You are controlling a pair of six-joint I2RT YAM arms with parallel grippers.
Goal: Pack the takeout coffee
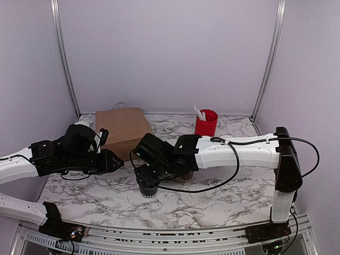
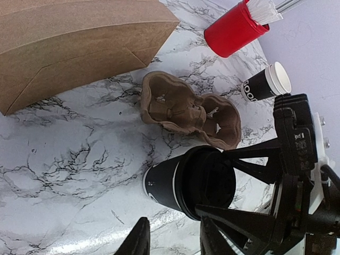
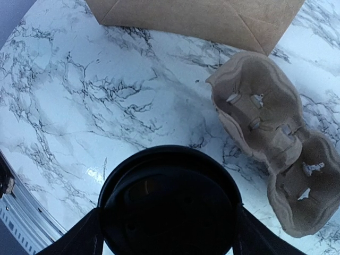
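The takeout coffee stands clasped between the right pincer's fingers.

Top camera high behind; wrist views close, sharing takeout coffee.

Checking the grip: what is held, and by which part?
The right gripper holds the coffee cup by its lid, a finger on each side. The left gripper holds nothing.

table: glossy marble-look | carrier: rough matt pulp | takeout coffee lid: black plastic, seemingly matt
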